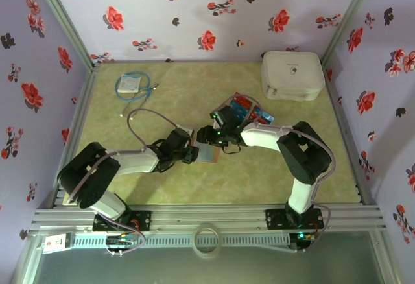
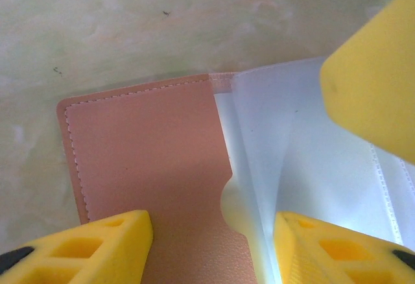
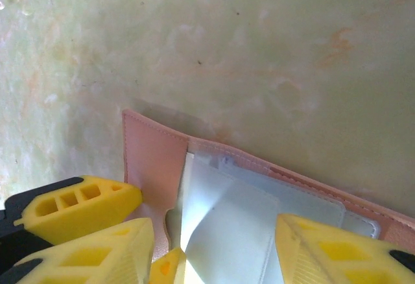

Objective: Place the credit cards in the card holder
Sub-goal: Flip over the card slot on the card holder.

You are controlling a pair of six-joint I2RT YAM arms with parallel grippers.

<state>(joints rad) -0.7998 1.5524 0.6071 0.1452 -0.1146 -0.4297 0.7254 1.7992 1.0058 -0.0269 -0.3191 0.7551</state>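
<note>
Left pincer (image 2: 214,251): spread wide, yellow fingers straddling the open card holder (image 2: 149,154), gripping nothing.
Right pincer (image 3: 214,258): also spread, poised over the clear sleeves (image 3: 227,219).
Where it lies: open at mid-bench (image 1: 162,187), between both pincers.
Look: tan stitched cover, rounded corners, thumb notch.
Handling: likely light and floppy, with slippery sleeves; pin the tan flap, lift a sleeve edge.
Credit cards (image 1: 249,109): red and blue pile just behind; probably stiff, thin, slick; pinch by the edges.
</note>
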